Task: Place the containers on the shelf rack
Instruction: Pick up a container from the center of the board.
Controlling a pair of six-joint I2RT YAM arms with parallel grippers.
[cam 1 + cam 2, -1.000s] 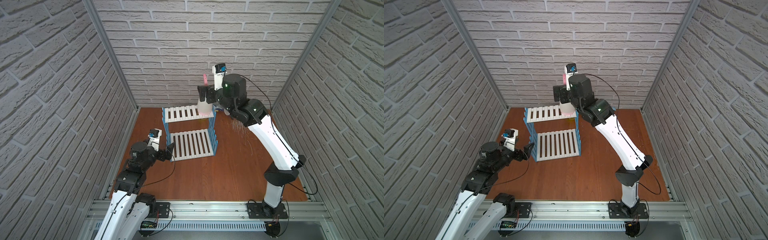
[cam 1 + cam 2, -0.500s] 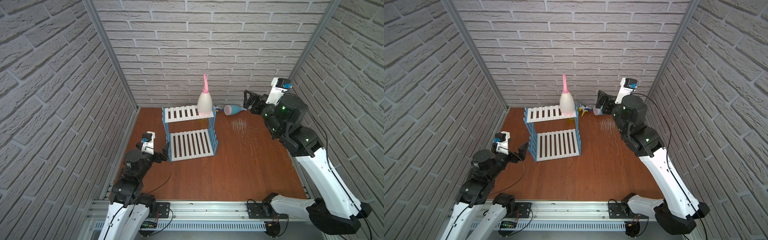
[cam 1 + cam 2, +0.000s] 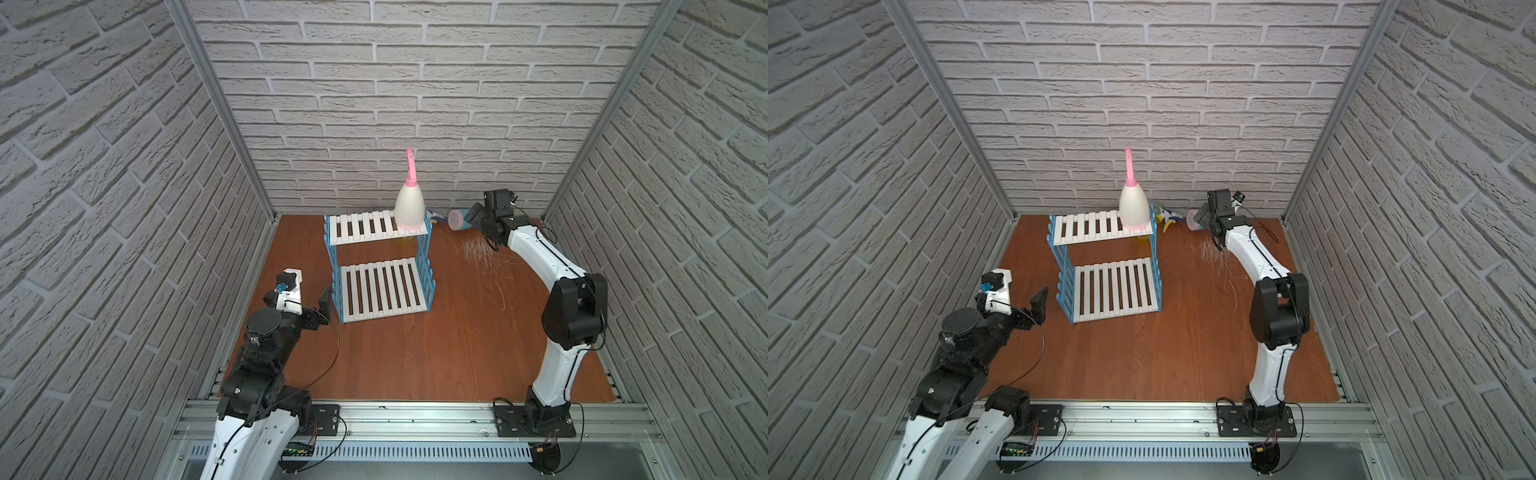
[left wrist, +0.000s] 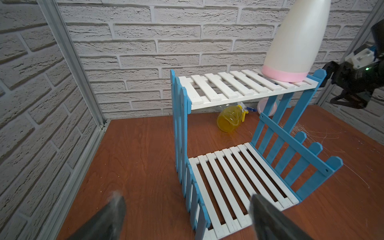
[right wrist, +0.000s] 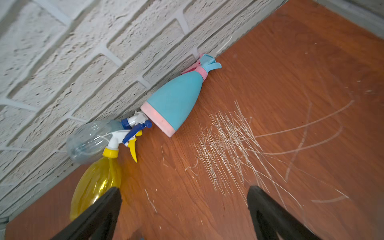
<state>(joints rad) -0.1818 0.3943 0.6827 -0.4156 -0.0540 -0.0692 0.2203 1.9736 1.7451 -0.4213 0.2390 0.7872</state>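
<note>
Cream bottle (image 3: 409,210) stands on the rack's (image 3: 361,226) top shelf. Blue bottle (image 5: 176,101), yellow bottle (image 5: 97,182) and clear bottle (image 5: 89,139) lie on the bench (image 5: 291,104) against the wall (image 5: 62,52). Right gripper (image 5: 184,190), wide open and empty, points at the blue bottle, probably next: descend, close round its body. Left gripper (image 4: 187,196) hangs open, empty, by the rack.
</note>
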